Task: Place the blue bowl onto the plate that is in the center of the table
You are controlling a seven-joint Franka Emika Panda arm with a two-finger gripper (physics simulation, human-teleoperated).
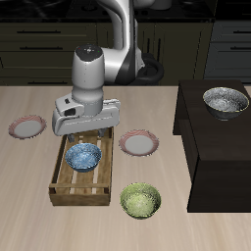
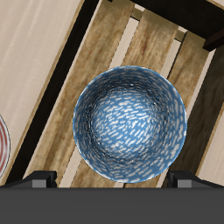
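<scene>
Nothing placed yet: blue bowl (image 2: 129,122) sits in the wooden crate (image 2: 166,45) directly beneath the tool (image 2: 112,180), fingers spread apart and clear of its rim, so grasp, lift and carry to the centre plate (image 1: 138,144) beside the crate remain.

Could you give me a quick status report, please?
Gripper open above blue bowl. Bowl sits in wooden crate. Plate bare, beside crate.

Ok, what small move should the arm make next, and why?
Probably lower straight down: the gripper hovers above the blue bowl, which sits in the wooden crate, not yet grasped. The wrist view shows one rim edge between the open fingers.
</scene>
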